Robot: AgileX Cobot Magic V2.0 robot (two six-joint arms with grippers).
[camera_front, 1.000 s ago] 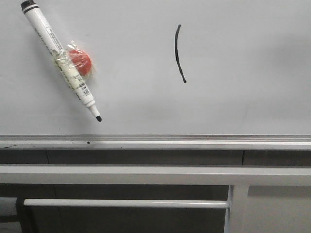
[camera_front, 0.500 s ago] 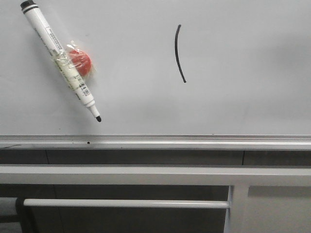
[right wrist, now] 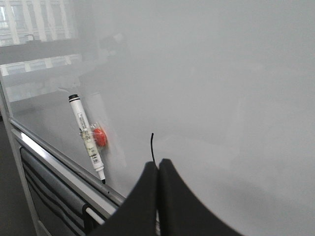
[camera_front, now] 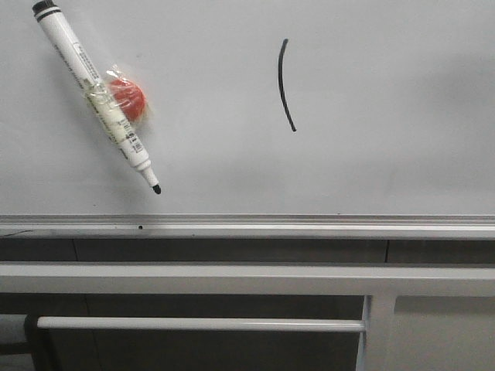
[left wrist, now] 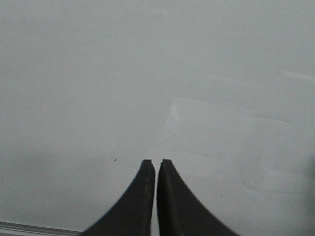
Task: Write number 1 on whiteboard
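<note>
The whiteboard [camera_front: 387,116] fills the upper front view, with a silver rail [camera_front: 247,226] along its lower edge. The number 1 [camera_front: 284,85], a thin curved black stroke, stands at the board's upper middle; its upper part shows in the right wrist view [right wrist: 152,147] just above my fingers. A white marker pen [camera_front: 97,97], black tip down and uncapped, is stuck to the board at the upper left by a red magnet [camera_front: 126,99]; the pen also shows in the right wrist view [right wrist: 87,138]. No gripper is in the front view. My left gripper [left wrist: 156,162] is shut and empty, facing bare board. My right gripper [right wrist: 158,162] is shut and empty.
Grey-white frame bars [camera_front: 247,278] run below the rail, with a thinner bar [camera_front: 201,324] and an upright post [camera_front: 377,332] lower down. In the right wrist view the rail [right wrist: 64,167] and frame run down the board's edge beside the pen.
</note>
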